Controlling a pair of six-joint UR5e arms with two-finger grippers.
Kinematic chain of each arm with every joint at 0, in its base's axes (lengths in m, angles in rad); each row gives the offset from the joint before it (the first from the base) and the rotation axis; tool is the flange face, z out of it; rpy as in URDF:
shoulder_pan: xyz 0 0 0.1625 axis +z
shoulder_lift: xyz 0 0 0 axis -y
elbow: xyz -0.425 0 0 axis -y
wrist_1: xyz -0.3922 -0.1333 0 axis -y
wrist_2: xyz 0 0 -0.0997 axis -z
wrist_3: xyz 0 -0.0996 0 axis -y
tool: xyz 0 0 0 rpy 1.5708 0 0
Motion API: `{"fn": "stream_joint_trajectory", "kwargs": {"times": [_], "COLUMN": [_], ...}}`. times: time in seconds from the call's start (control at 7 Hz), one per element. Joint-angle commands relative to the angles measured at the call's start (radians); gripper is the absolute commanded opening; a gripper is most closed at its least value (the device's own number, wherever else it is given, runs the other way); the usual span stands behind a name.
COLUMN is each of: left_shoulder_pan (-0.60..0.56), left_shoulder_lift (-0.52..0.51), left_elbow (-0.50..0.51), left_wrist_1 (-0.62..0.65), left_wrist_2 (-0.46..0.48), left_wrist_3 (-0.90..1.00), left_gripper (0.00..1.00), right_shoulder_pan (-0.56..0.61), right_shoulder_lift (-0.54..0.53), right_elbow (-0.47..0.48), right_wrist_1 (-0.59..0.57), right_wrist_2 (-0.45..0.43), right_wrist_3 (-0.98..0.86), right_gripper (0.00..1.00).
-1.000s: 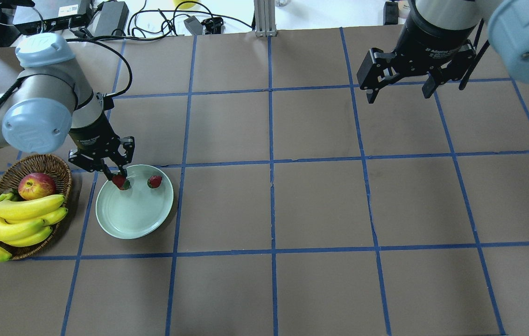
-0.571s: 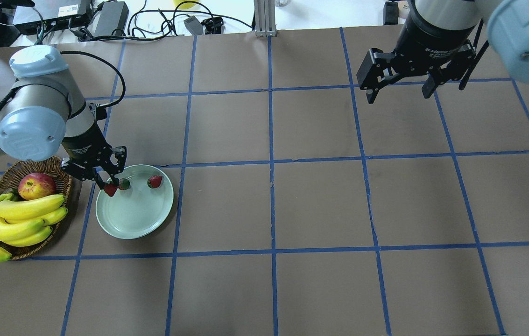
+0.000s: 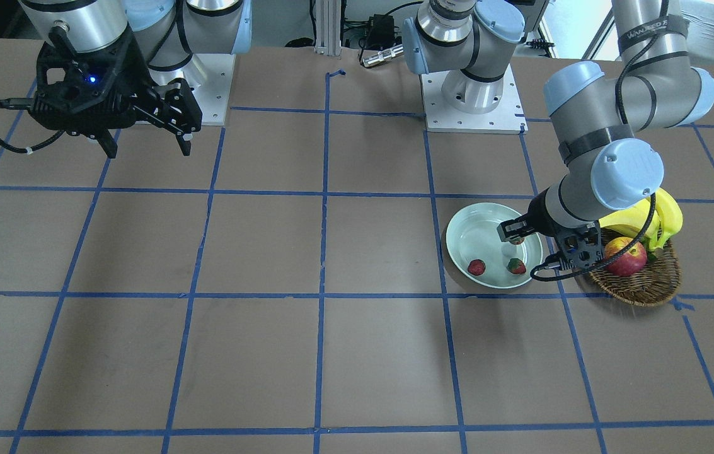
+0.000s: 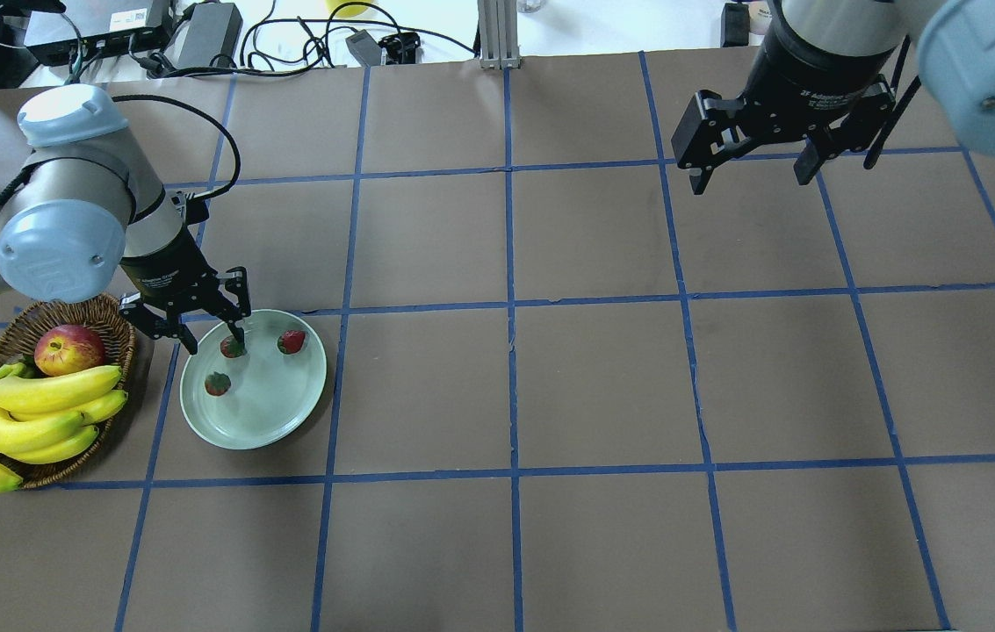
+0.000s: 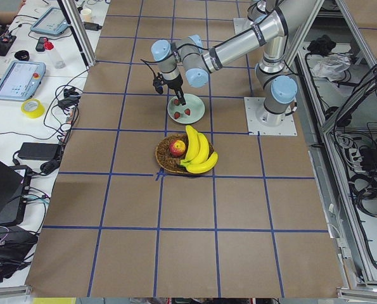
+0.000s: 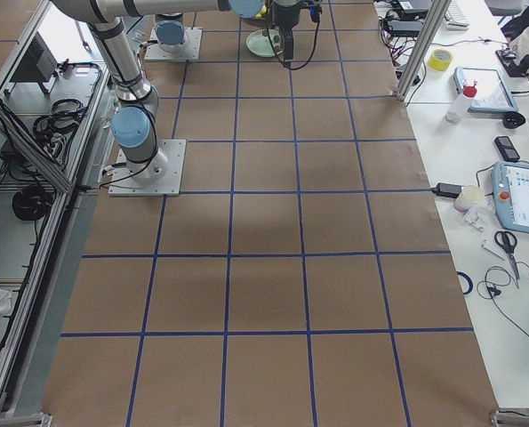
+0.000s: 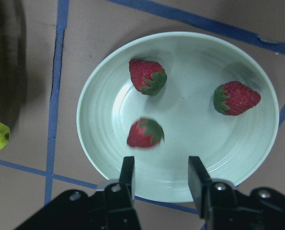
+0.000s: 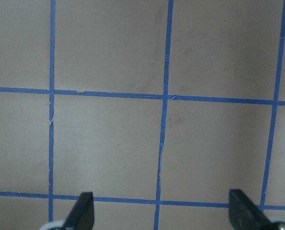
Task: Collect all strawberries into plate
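The pale mint plate (image 4: pixel 273 412) lies at the table's left with three strawberries in it: one (image 4: pixel 216 384) near its left rim, one (image 4: pixel 234 347) and one (image 4: pixel 291 341) at its far side. My left gripper (image 4: pixel 214 340) hovers open over the plate's far-left rim, holding nothing. In the left wrist view the nearest strawberry (image 7: pixel 144 133) is blurred, just ahead of the spread fingers (image 7: pixel 127 173), and the other two (image 7: pixel 147 76) (image 7: pixel 235 98) lie farther in on the plate (image 7: pixel 190 139). My right gripper (image 4: pixel 752 175) hangs open and empty over bare table at the far right.
A brown wicker basket (image 4: pixel 115 318) stands just left of the plate, holding a red-yellow apple (image 4: pixel 68 348) and a bunch of bananas (image 4: pixel 23 412). Cables and boxes lie beyond the table's far edge. Blue tape lines grid the brown tabletop.
My left gripper opened and let go of the strawberry it carried; the berry now lies in the plate near its left rim. The right arm stayed still.
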Motion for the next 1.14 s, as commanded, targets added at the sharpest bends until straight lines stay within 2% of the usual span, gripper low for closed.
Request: {"fn": "stream_joint_trajectory", "kwargs": {"times": [0.0, 0.29, 0.57, 0.71, 1.0], "left_shoulder_pan": [0.001, -0.011, -0.018, -0.018, -0.032], "left_shoulder_lift": [0.013, 0.035, 0.114, 0.150, 0.196], "left_elbow": [0.028, 0.090, 0.130, 0.165, 0.223], "left_wrist_1": [-0.001, -0.025, -0.032, -0.073, -0.137], "left_wrist_2": [0.005, 0.005, -0.011, -0.049, -0.054], "left_wrist_3": [0.001, 0.010, 0.011, 0.011, 0.019], "left_gripper": [1.00, 1.00, 1.00, 1.00, 1.00], "right_shoulder_pan": [0.000, 0.000, 0.000, 0.000, 0.000], "right_shoulder_lift": [0.000, 0.000, 0.000, 0.000, 0.000], "right_elbow": [0.000, -0.002, -0.002, -0.002, -0.002], "right_wrist_1": [0.000, 0.000, 0.000, 0.000, 0.000], "right_wrist_2": [0.000, 0.000, 0.000, 0.000, 0.000], "right_wrist_3": [0.000, -0.002, -0.002, -0.002, -0.002], "right_gripper": [1.00, 1.00, 1.00, 1.00, 1.00]}}
